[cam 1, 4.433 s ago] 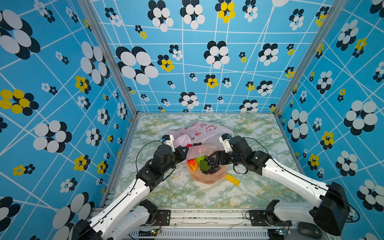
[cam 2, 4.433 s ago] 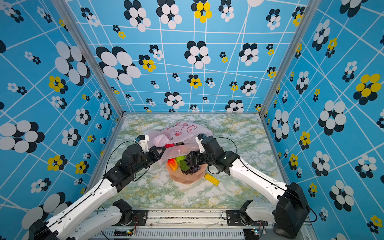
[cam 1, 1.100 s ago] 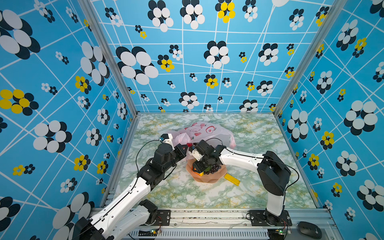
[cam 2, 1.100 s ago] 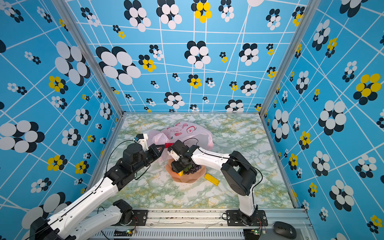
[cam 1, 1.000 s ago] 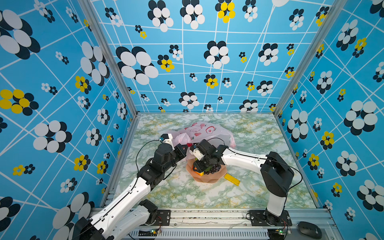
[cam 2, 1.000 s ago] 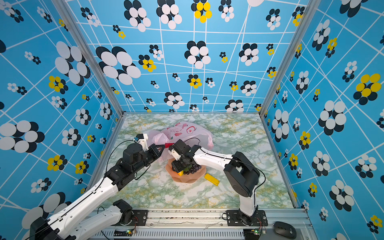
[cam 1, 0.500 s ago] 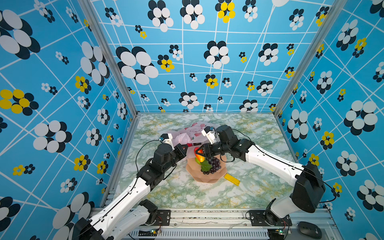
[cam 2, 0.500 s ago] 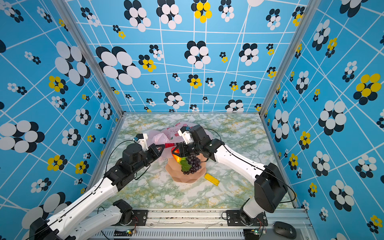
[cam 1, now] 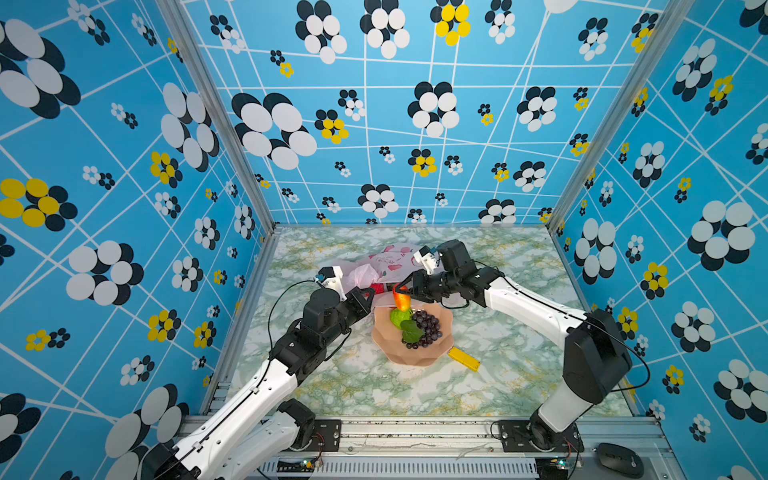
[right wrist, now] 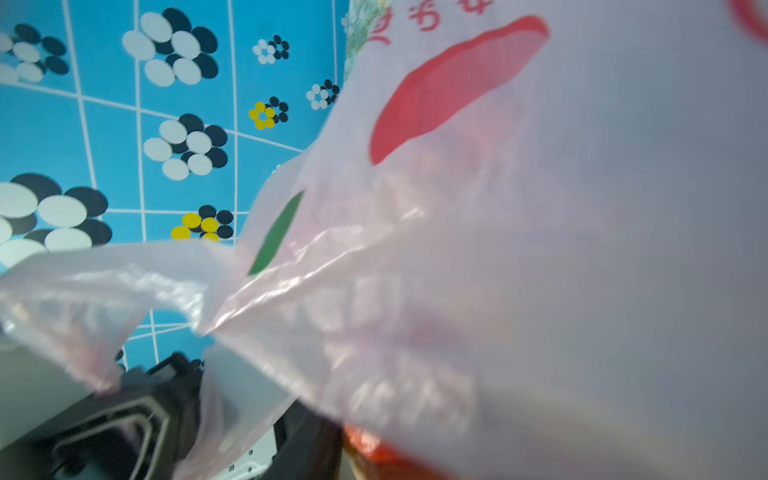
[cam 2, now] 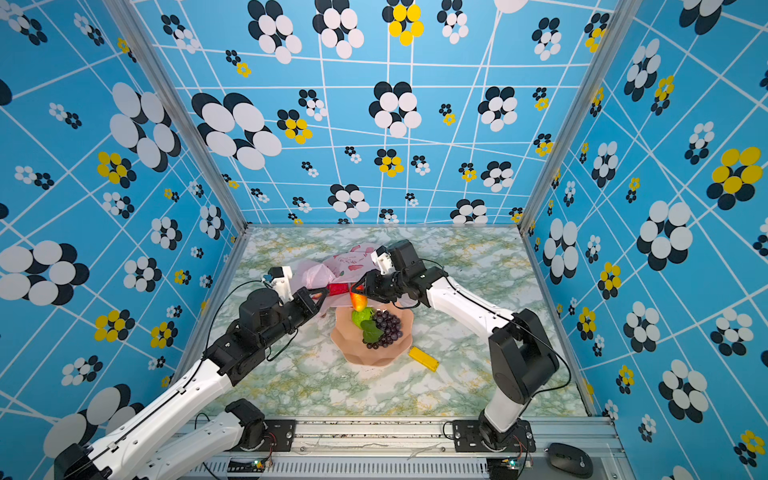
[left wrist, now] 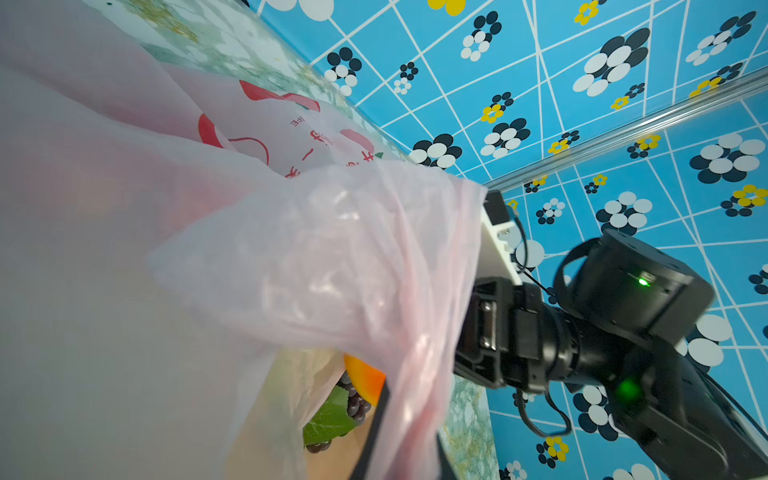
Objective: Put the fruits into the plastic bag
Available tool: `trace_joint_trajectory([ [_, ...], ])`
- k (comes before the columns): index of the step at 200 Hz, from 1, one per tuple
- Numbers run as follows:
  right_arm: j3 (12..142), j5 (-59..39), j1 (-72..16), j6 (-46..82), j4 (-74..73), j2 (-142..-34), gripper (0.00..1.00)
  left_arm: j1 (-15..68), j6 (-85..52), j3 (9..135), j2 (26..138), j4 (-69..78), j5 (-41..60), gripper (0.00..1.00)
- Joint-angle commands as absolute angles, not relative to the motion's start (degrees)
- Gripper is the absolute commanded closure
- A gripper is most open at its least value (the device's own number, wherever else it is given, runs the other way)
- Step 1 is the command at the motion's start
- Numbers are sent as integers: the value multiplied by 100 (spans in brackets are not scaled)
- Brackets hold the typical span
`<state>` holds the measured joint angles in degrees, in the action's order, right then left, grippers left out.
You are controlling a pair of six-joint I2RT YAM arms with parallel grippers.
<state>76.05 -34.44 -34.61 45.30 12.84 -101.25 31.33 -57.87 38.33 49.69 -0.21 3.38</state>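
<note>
Green-veined marble table [cam 1: 332, 390], blue flowered walls [cam 1: 124, 166] all round. The pink bag [cam 1: 386, 264] lies at the far middle, its near rim pinched by the left gripper [cam 1: 368, 295], jaws together. The right gripper [cam 1: 405, 291] is clamped on a mango [cam 1: 401, 301] right at the bag's mouth, above the plate [cam 1: 411, 357]. A green fruit [cam 1: 397, 318] and grapes [cam 1: 428, 328] sit on the plate.
</note>
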Motion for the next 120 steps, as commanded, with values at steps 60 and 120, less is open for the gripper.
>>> trace_joint_trajectory([
  [60, 9006, -2223, -2779, 5141, 1285, -11479, 52, 3207, -5723, 3802, 4966, 113, 462, 100],
  [120, 8818, -2226, -2742, 5245, 779, -11083, 26, 3199, -5625, 3880, 5051, 111, 419, 100],
])
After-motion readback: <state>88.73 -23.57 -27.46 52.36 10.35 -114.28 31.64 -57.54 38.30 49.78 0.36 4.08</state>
